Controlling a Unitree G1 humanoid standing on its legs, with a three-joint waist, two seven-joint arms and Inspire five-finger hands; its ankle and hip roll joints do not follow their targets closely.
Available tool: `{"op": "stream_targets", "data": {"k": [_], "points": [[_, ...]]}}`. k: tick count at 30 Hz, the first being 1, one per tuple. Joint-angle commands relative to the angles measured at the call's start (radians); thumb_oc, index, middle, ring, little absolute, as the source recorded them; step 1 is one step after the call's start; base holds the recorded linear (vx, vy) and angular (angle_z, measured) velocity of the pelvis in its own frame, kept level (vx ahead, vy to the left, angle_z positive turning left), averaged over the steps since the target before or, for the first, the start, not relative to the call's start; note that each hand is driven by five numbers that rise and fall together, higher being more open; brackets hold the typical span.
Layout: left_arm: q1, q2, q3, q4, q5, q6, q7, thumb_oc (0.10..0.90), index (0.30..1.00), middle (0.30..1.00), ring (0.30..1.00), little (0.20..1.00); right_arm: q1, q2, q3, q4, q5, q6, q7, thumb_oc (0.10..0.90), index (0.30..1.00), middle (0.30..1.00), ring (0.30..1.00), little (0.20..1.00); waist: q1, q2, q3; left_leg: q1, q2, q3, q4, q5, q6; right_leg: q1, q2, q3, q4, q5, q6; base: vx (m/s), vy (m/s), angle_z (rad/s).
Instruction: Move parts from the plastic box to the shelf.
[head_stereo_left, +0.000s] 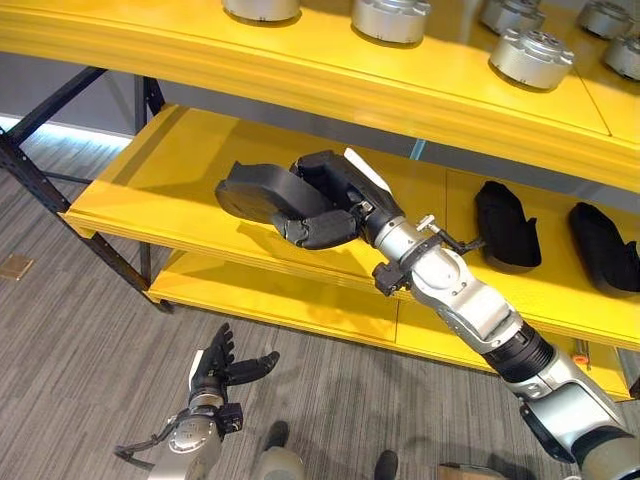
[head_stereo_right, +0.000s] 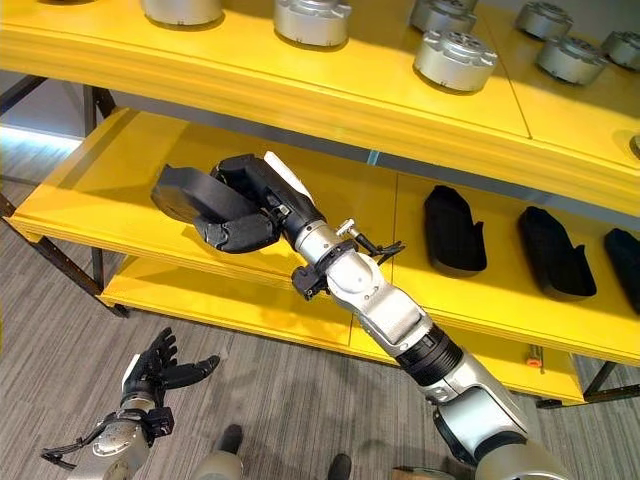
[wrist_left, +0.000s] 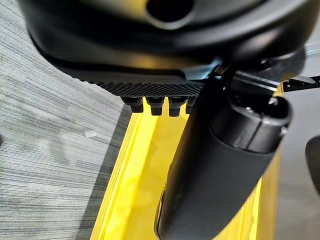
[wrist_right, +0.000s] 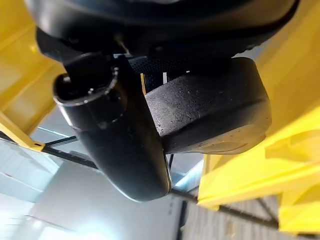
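Observation:
My right hand (head_stereo_left: 325, 205) reaches over the middle level of the yellow shelf (head_stereo_left: 150, 190) and is shut on a black part (head_stereo_left: 250, 192), its fingers curled round it. The same black part (wrist_right: 210, 110) shows close up in the right wrist view, pinched against the thumb. It hangs just above the shelf board, left of three black parts (head_stereo_left: 505, 225) that lie on the same level. My left hand (head_stereo_left: 215, 372) hangs low above the floor with its fingers spread and nothing in it.
Several silver round parts (head_stereo_left: 530, 55) stand on the top shelf level. More black parts (head_stereo_right: 555, 250) lie to the right on the middle level. A dark metal frame (head_stereo_left: 40, 185) holds the shelf at the left. Grey floor (head_stereo_left: 80, 370) lies below.

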Motion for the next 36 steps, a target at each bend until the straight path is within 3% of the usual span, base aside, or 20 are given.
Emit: {"op": "stream_targets", "data": {"k": [1, 10, 19, 26, 36], "points": [[-0.009, 0.053, -0.033, -0.032, 0.007, -0.094, -0.009, 0.9, 1.0, 1.0, 1.0, 1.0, -0.096, 0.023, -0.104, -0.015, -0.066, -0.128, -0.066, 0.4, 0.3, 0.3, 0.3, 0.3, 0.0, 0.013, -0.111, 0.007, -0.008, 0.081, -0.041, -0.012, 0.055, 0.027, 0.023, -0.013, 0.048, -0.124, 0.007, 0.0, 0.004, -0.1], [0.004, 0.063, -0.051, -0.031, 0.007, -0.098, -0.023, 0.9, 1.0, 1.0, 1.0, 1.0, -0.085, 0.009, -0.121, 0.102, -0.135, -0.107, -0.084, 0.4, 0.3, 0.3, 0.3, 0.3, -0.01, 0.022, -0.081, -0.011, -0.009, 0.097, -0.035, -0.009, 0.057, -0.002, 0.022, 0.001, 0.042, -0.112, 0.009, -0.03, 0.004, -0.08], [-0.027, 0.093, -0.06, -0.037, -0.02, -0.129, -0.008, 0.9, 1.0, 1.0, 1.0, 1.0, -0.158, -0.07, -0.118, 0.274, -0.235, -0.084, -0.118, 0.4, 0.3, 0.3, 0.3, 0.3, 0.01, 0.028, 0.008, -0.121, -0.019, 0.083, 0.031, 0.001, 0.054, -0.079, 0.015, -0.016, 0.073, -0.1, 0.003, -0.1, -0.005, 0.03], [-0.084, 0.109, -0.089, -0.042, -0.036, -0.151, 0.011, 0.9, 1.0, 1.0, 1.0, 1.0, -0.21, -0.064, -0.117, 0.426, -0.242, -0.072, -0.151, 0.4, 0.3, 0.3, 0.3, 0.3, 0.022, 0.048, 0.092, -0.2, -0.035, 0.067, 0.115, -0.014, 0.06, -0.144, 0.0, -0.023, 0.157, -0.118, -0.007, -0.09, 0.013, 0.04], [-0.105, 0.125, -0.099, -0.041, -0.055, -0.174, 0.024, 0.9, 1.0, 1.0, 1.0, 1.0, -0.357, -0.111, -0.084, 0.546, -0.282, -0.074, -0.181, 0.4, 0.3, 0.3, 0.3, 0.3, 0.034, 0.079, 0.165, -0.295, -0.055, 0.066, 0.24, -0.053, 0.065, -0.253, -0.015, -0.019, 0.3, -0.163, -0.02, -0.07, 0.028, 0.04]]}}
